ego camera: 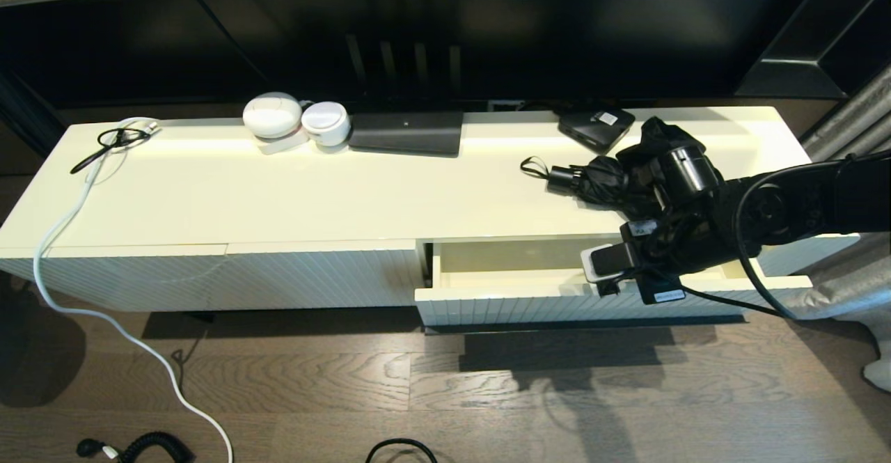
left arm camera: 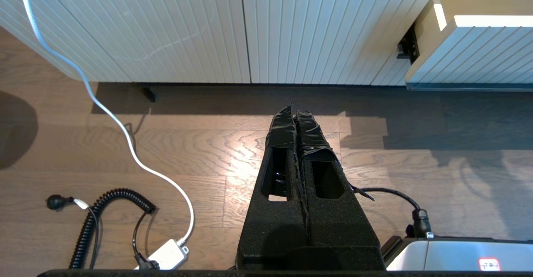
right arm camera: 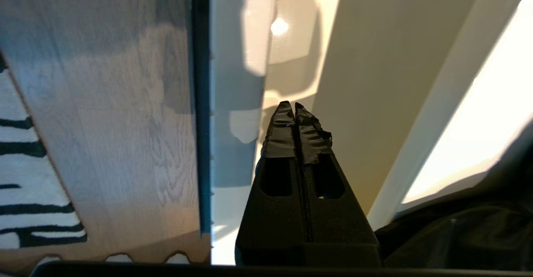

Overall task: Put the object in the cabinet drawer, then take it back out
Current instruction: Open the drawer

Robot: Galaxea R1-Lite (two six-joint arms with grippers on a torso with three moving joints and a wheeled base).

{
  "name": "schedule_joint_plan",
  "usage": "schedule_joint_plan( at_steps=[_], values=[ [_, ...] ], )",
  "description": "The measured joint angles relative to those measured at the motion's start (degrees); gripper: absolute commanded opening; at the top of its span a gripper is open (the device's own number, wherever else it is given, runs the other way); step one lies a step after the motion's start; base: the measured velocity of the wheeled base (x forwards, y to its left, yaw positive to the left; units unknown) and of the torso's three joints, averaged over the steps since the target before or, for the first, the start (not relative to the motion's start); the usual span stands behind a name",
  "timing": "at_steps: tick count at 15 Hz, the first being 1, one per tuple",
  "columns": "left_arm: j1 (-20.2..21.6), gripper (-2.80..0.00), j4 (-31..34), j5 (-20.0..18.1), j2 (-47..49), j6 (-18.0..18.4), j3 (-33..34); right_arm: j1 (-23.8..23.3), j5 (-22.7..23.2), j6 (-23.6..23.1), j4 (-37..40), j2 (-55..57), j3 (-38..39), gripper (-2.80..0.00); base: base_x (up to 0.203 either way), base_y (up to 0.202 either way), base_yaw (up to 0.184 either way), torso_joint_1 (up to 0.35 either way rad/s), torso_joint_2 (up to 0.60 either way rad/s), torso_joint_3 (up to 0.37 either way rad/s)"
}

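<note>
The black compact umbrella (ego camera: 604, 176) lies rumpled on the cabinet top at the right, its wrist loop pointing left; in the right wrist view a patch of its fabric (right arm camera: 462, 235) shows beside the arm. Below it the cream drawer (ego camera: 498, 294) is pulled out and its smooth interior (right arm camera: 358, 81) holds nothing that I can see. My right arm (ego camera: 766, 205) reaches over the drawer. The right gripper (right arm camera: 295, 104) is shut on nothing and points down just inside the drawer's front wall. My left gripper (left arm camera: 295, 107) is shut, parked low above the floor.
A flat black box with a white label (ego camera: 596, 127) lies behind the umbrella. White round devices (ego camera: 273, 115) and a dark flat unit (ego camera: 407, 132) sit at the back. A white cable (ego camera: 69, 240) trails to the floor beside a coiled cord (left arm camera: 104, 214). The ribbed panel (ego camera: 243, 278) left of the drawer is closed.
</note>
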Motion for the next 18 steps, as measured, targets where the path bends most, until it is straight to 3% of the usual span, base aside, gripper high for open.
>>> schedule_joint_plan(
  at_steps=[9,18],
  values=[
    [0.0,-2.80,0.0,0.0,0.0,0.0,0.0,0.6,0.1,0.7,4.6,-0.4,0.3,-2.80,0.000,0.000,0.000,0.000,0.00,0.000],
    [0.0,-2.80,0.0,0.0,0.0,0.0,0.0,1.4,-0.3,3.4,4.9,-2.2,6.2,-2.80,0.000,0.000,0.000,0.000,0.00,0.000]
  ],
)
